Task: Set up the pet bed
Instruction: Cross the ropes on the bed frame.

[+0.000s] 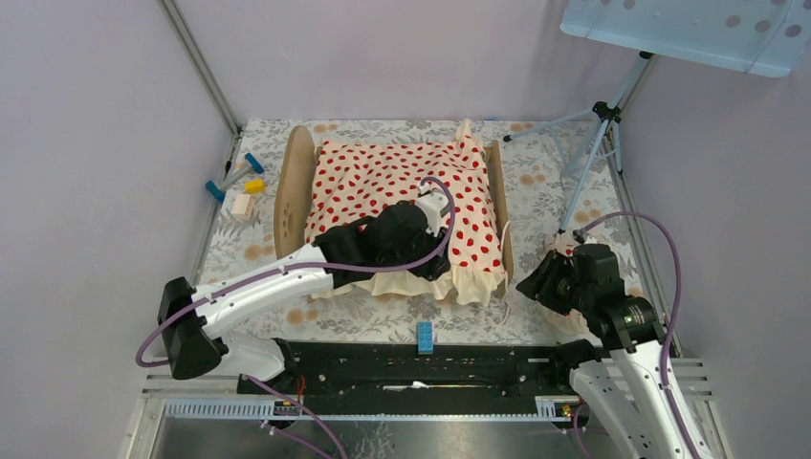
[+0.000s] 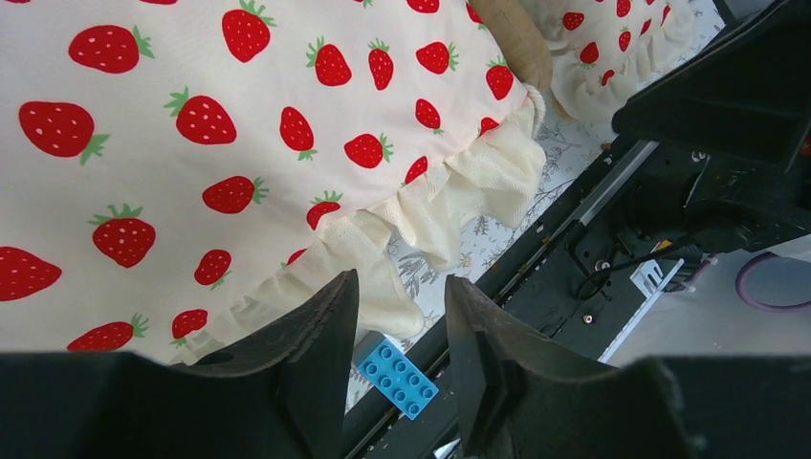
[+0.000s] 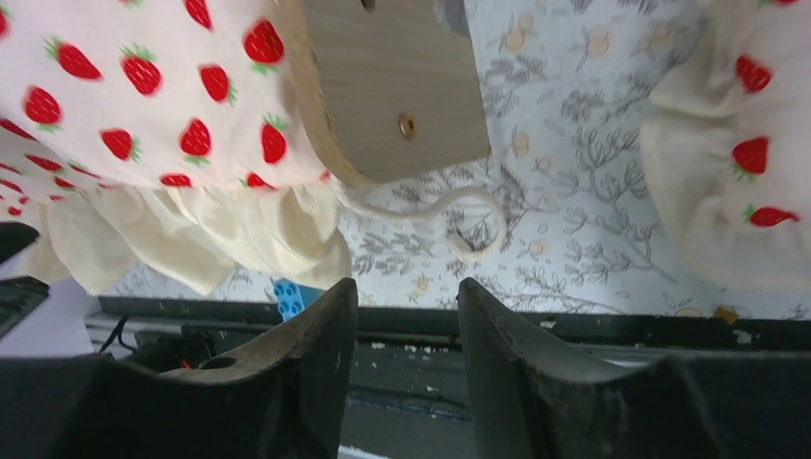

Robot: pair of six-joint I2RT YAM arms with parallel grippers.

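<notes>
Bright, even light; soft faint shadows; wrist views' near foreground blurred

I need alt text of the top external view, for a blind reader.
A small wooden pet bed, covered by a red-spotted blanket, stands on a floral table. The left hand is over the blanket's near edge; the right hand is beside the bed's right end.

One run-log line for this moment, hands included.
stage: blanket draped over pet bed | left hand: open, empty, over blanket's near edge | right hand: open, empty | pillow: on table beside bed
</notes>
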